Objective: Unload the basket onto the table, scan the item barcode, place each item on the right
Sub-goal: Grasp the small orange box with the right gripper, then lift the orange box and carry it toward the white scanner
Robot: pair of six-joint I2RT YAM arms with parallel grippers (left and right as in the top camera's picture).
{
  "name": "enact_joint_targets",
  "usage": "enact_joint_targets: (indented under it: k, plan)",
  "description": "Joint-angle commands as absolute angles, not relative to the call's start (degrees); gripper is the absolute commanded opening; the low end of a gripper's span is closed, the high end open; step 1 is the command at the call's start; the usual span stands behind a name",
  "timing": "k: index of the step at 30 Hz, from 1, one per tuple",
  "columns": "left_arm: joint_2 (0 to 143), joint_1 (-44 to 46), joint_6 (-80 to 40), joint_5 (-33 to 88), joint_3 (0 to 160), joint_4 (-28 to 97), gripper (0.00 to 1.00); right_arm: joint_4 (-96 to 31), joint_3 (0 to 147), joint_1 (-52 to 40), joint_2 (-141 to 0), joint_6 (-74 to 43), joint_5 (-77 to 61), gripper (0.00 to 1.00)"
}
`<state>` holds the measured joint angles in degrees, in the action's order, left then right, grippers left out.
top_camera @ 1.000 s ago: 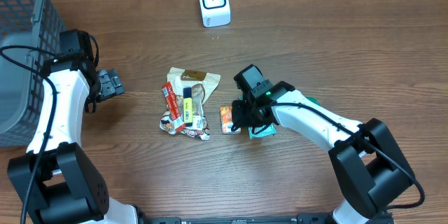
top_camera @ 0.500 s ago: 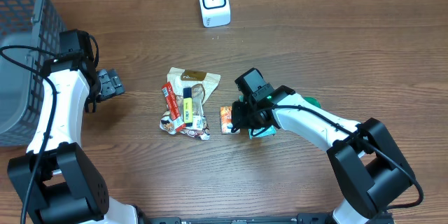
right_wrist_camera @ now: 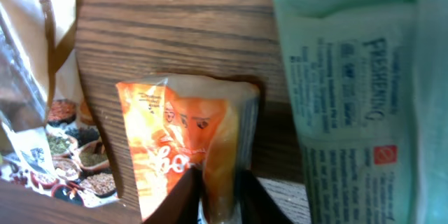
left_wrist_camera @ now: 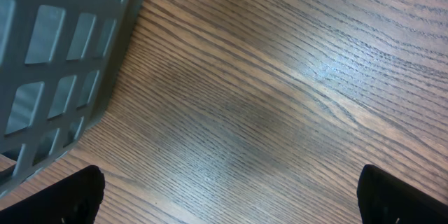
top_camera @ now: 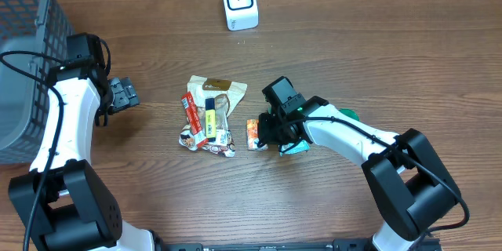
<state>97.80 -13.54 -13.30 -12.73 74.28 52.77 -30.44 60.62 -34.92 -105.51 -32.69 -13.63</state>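
Right gripper (right_wrist_camera: 220, 197) closed; orange packet (right_wrist_camera: 175, 136) lies front-to-back.

1. Grey basket (top_camera: 20, 55): cut off by the overhead view's edges from 9 to 11 o'clock.
2. Left gripper (left_wrist_camera: 234, 197): only its dark fingertips (left_wrist_camera: 70, 197) show, at 7 and 5 o'clock.
3. Right gripper (right_wrist_camera: 220, 203): blurred fingers (right_wrist_camera: 183, 194) at 6 o'clock pinch the orange sachet (right_wrist_camera: 185, 133), whose print is unreadable.
4. Teal packet (right_wrist_camera: 357, 98): cropped at 3 o'clock.

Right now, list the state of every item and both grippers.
orange packet, lying down, edge pinched
right gripper, jaws closed on orange packet
left gripper, jaws wide open, empty
teal packet, lying flat beside orange packet
scanner, upright, nothing at its window
basket, standing upright
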Motion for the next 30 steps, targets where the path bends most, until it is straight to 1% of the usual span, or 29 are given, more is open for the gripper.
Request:
enact_joint_targets:
  k: [1,4,6,7,13,18,26,30]
  plan:
    - [96.6,-13.5,-12.6,-13.5,75.2,52.9,1.0,-30.3,60.1,-34.9,-106.5,-33.0,-16.6,0.13]
    - [96.6,-13.5,-12.6,-13.5,75.2,52.9,1.0,-30.3,60.3,-33.5,-106.4,-32.9,-20.4,0.13]
    - [96.6,-13.5,-12.7,-13.5,75.2,52.9,1.0,-30.9,60.8,-30.3,-105.6,-28.3,-30.5,0.04]
    - [96.6,-13.5,-12.7,-13.5,75.2,52.9,1.0,-30.9,60.8,-29.2,-105.2,-26.2,-34.5,0.04]
    - [96.6,-13.5,-12.6,-13.5,75.2,52.9,1.0,-31.9,60.8,-19.9,-100.7,-14.6,-63.5,0.04]
    - [96.6,-13.5,-12.7,-13.5,75.2,52.9,1.0,-34.5,60.8,-15.0,-94.7,-4.2,-79.3,0.04]
    - [96.6,-13.5,-12.7,-13.5,75.2,52.9,1.0,-33.8,60.8,-9.5,-86.6,-4.0,-90.0,0.04]
    - [96.6,-13.5,-12.7,-13.5,75.2,52.9,1.0,-33.7,60.8,-8.8,-84.1,-5.7,-90.0,0.04]
